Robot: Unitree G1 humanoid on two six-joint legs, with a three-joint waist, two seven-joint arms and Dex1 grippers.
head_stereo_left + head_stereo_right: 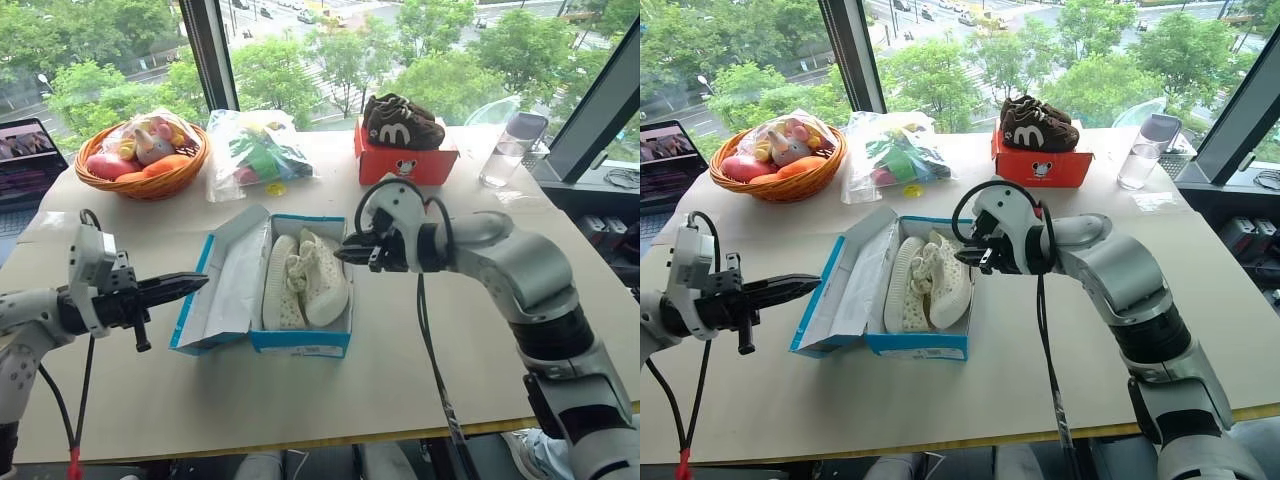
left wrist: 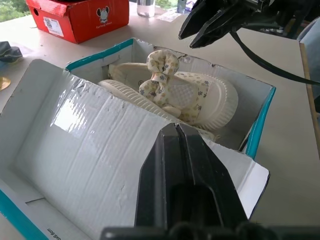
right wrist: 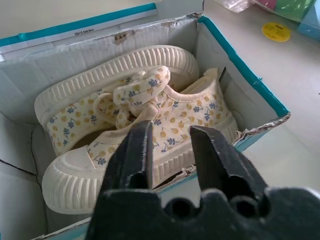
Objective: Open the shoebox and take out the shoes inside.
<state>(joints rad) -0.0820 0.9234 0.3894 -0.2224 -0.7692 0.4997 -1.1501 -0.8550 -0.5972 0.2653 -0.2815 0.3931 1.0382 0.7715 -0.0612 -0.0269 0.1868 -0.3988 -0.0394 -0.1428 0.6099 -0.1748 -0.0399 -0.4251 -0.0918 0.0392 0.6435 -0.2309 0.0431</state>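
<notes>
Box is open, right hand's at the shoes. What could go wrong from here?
1. The shoes lie on their sides, pressed together; the right hand, fingers slightly parted, might pinch both or slip off a sole.
2. The shoebox is light and nothing pins it; a lift could drag it along.
3. The shut left hand hovers at the lid and could nudge it.

Head stereo pair looks forward and down over the bench [image 1: 420,400] toward the window; both eyes share the whole scene, slightly offset. Left wrist cam sits close behind the left claw [image 2: 182,145], facing across the open lid into the shoebox [image 2: 257,125]. Right wrist cam looks steeply down, very near, past the right claw [image 3: 172,145] onto the shoes [image 3: 150,115]. All views share the shoebox.
</notes>
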